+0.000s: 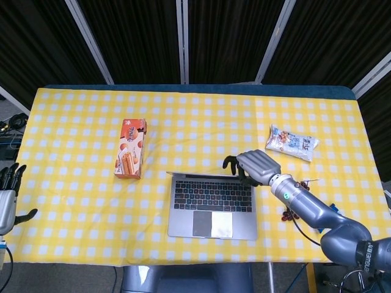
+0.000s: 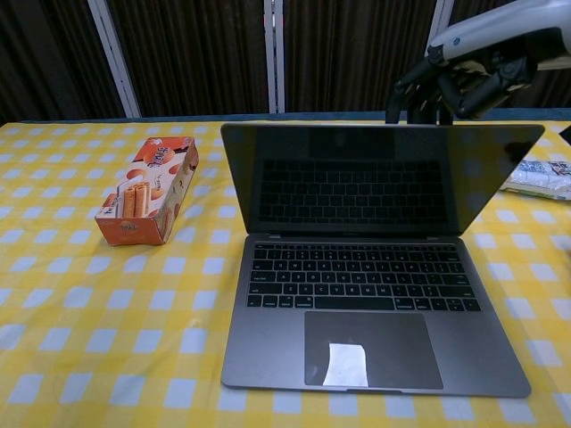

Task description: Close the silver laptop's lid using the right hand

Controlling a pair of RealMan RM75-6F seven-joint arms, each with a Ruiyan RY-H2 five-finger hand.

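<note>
The silver laptop (image 1: 211, 210) lies mid-table near the front edge, with its lid (image 2: 375, 178) tipped forward over the keyboard, partly lowered. My right hand (image 1: 255, 166) rests behind the lid's top right corner, its dark fingertips (image 1: 231, 162) touching the upper edge. In the chest view the right hand (image 2: 473, 71) hangs just above and behind that edge with its fingers bent downward, gripping nothing. My left hand (image 1: 7, 195) stays off the table's left front corner, fingers spread and empty.
An orange snack box (image 1: 131, 156) (image 2: 147, 189) lies left of the laptop. A white snack bag (image 1: 292, 142) (image 2: 540, 176) sits at the back right. A small dark red object (image 1: 291, 212) lies beside my right forearm.
</note>
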